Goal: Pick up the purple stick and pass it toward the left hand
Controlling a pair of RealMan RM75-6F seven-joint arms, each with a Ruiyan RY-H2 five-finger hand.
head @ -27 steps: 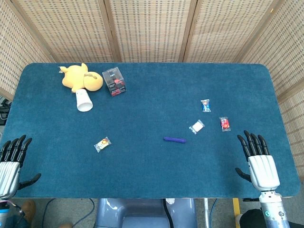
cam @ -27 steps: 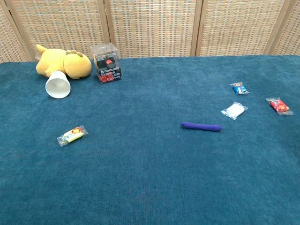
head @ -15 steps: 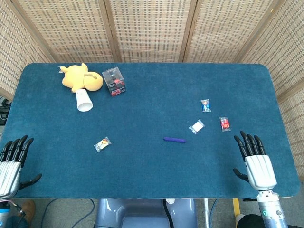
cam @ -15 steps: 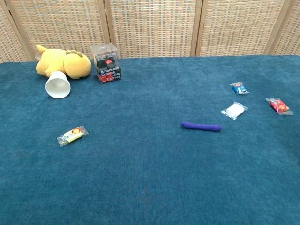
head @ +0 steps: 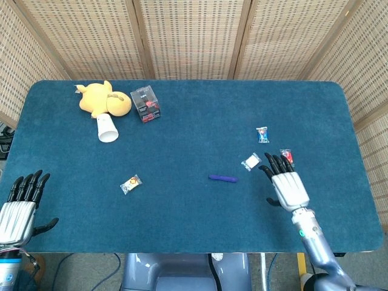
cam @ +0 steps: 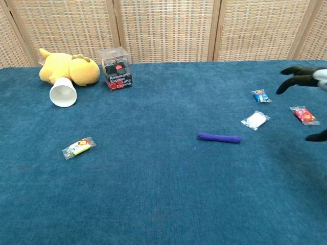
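The purple stick [head: 223,178] [cam: 219,138] lies flat on the blue table, a little right of centre. My right hand [head: 286,183] [cam: 306,81] hovers to the right of it, fingers spread and holding nothing; only its dark fingertips show at the right edge of the chest view. My left hand [head: 21,205] stays at the near left corner of the table, fingers apart and empty, far from the stick. It does not show in the chest view.
Three small candy packets [head: 262,134] [head: 251,161] [head: 286,157] lie near my right hand. Another packet [head: 130,183] lies left of centre. At the far left are a yellow plush toy [head: 102,100], a white cup [head: 107,128] and a clear box [head: 145,103].
My right hand has come down and moved left and forward from the near right edge toward the stick and packets, now entering the chest view. The left hand barely shifted. The stick has not moved.
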